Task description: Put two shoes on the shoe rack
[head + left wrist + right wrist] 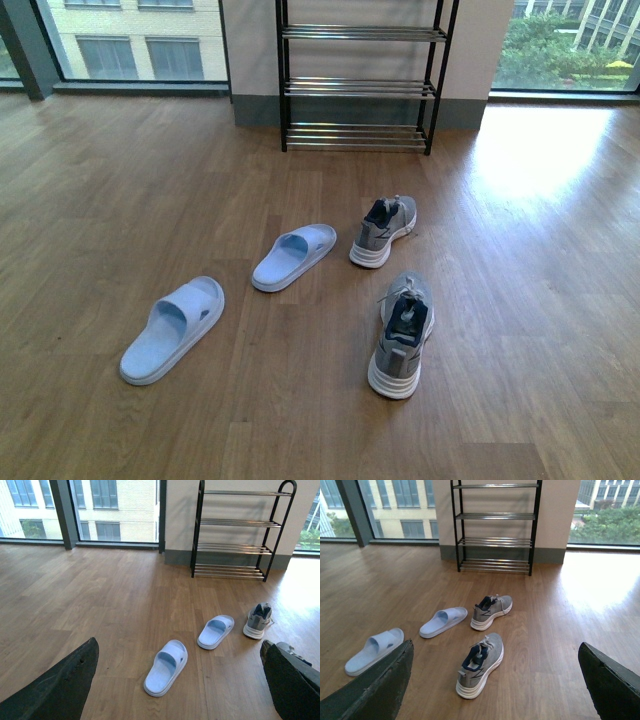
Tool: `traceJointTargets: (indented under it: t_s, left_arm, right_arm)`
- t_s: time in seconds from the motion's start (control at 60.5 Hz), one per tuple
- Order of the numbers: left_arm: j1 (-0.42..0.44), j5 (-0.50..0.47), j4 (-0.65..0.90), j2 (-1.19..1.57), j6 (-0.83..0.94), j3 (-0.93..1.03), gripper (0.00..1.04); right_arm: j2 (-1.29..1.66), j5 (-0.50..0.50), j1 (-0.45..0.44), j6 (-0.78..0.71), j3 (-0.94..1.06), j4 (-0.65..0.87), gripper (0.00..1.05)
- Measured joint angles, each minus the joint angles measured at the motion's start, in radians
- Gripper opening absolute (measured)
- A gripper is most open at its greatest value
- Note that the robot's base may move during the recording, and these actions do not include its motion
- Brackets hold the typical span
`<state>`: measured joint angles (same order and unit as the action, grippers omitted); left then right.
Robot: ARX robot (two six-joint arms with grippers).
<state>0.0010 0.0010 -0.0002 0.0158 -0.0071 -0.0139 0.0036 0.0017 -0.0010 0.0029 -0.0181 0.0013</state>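
Left gripper: jaws spread wide, nothing held, hanging above the wood floor.
Near slide: pale blue, flat on the floor, farthest left; probably light, rubbery and smooth, best taken across the strap band.
Far slide: same kind, lying closer to the rack, toe pointing toward it.
Shoe rack: against the wall, all visible tiers bare; thin chrome bars, so a sole likely needs to span two.
Far sneaker: grey knit, upright just right of the far slide.
Near sneaker: soft upper, stiff white sole; grip likely safest at the heel collar.
Right gripper: wide open, empty.
Hidden: rack top cut off in the front view; neither arm shows there; near sneaker mostly behind a finger in the left wrist view.
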Motion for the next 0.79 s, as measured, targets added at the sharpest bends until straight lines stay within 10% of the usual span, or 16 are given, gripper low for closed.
traceJointTargets:
  t_s: [0.793]
  left_arm:
    - [0.0,-0.001,0.0,0.0,0.0,0.0,0.95]
  right_arm:
    - [0.001,-0.002,0.0,0.0,0.0,0.0,0.95]
